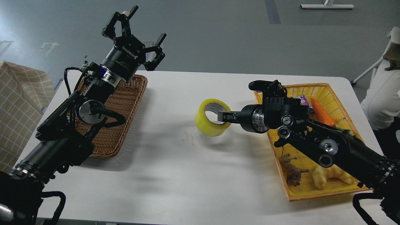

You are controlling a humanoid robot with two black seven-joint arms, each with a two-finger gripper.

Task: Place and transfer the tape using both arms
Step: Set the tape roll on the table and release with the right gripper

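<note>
While right fingers (225,117) seemingly pinch the tape (212,117), left fingers (137,34) (marked ROBOTIQ) spread apart.

Both arms raised, head view.
Left arm (72,125) enters from the near left and angles up toward the far side; its gripper (137,32) points up and away with fingers spread wide, nothing between them. Right arm (331,147) enters from the near right and reaches left toward the scene's middle, wrist roughly level. Right gripper (225,117) points left, its fingers closed on the wall of the tape (213,117), which hangs clear of the surface below.
</note>
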